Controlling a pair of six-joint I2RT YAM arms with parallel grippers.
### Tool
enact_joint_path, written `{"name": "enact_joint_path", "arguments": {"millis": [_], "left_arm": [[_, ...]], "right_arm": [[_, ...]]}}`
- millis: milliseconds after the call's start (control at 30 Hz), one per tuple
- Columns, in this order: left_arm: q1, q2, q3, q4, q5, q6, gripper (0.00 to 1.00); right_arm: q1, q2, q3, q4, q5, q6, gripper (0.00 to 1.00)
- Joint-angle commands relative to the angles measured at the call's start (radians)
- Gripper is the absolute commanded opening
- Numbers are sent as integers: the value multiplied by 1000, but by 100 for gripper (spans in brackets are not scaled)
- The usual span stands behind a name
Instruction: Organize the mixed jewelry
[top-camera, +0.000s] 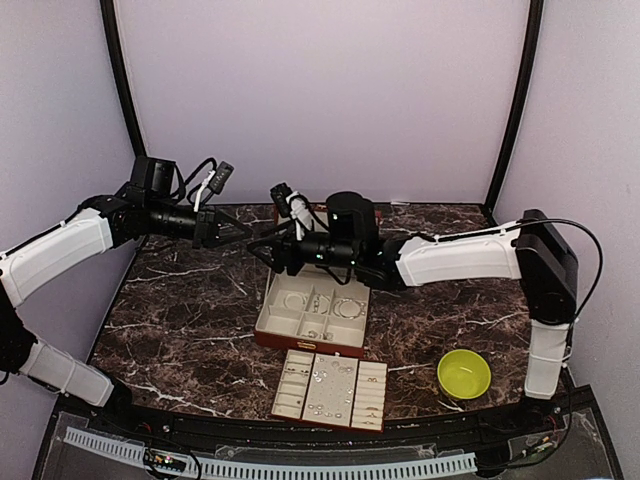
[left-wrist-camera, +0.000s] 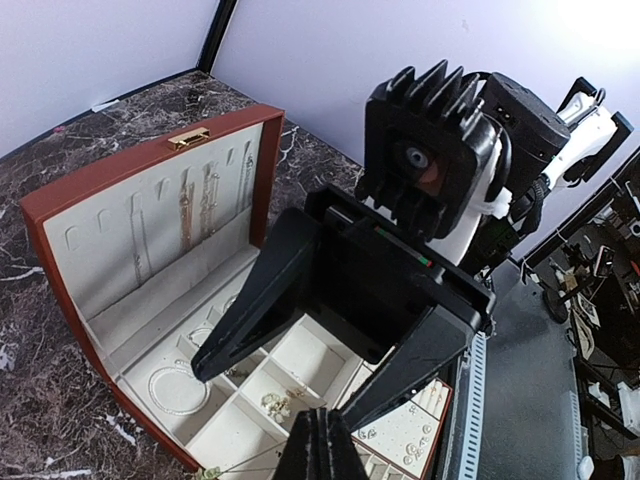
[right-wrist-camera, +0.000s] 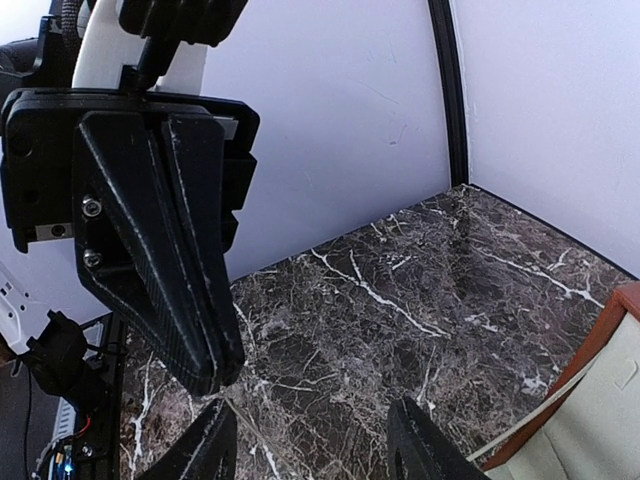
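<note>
My left gripper (left-wrist-camera: 322, 422) is shut on a thin silvery chain (left-wrist-camera: 250, 458) that trails down-left to a small pendant, above the open reddish-brown box (left-wrist-camera: 60, 205). The chain also shows in the right wrist view (right-wrist-camera: 255, 435), hanging from the left gripper's tip (right-wrist-camera: 215, 380). My right gripper (right-wrist-camera: 312, 412) is open and empty, its jaws spread wide just in front of the left one (left-wrist-camera: 300, 370). In the top view both grippers meet above the box's back left corner, the left (top-camera: 243, 233) and the right (top-camera: 262, 255). Small silvery pieces (left-wrist-camera: 272, 403) lie in the box's cream compartments.
The cream-lined compartment tray (top-camera: 330, 391) with several studs and rings lies in front of the box (top-camera: 312, 311). A yellow-green bowl (top-camera: 464, 373) stands at the front right. The box lid (left-wrist-camera: 150, 215) stands upright with chains hung inside. Dark marble table (right-wrist-camera: 420, 290).
</note>
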Motion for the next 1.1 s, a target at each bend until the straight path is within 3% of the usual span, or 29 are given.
{"name": "enact_joint_path", "arguments": {"millis": [0, 367, 900, 1067], "left_arm": [[4, -36, 22, 0, 37, 12, 0], [3, -45, 21, 8, 38, 7, 0], [4, -63, 18, 8, 11, 7, 0], [4, -73, 15, 26, -5, 7, 0]], "right_arm": [[12, 33, 51, 7, -1, 0, 51], [12, 68, 82, 6, -4, 5, 39], [9, 36, 46, 32, 54, 10, 33], [9, 42, 47, 47, 27, 20, 24]]}}
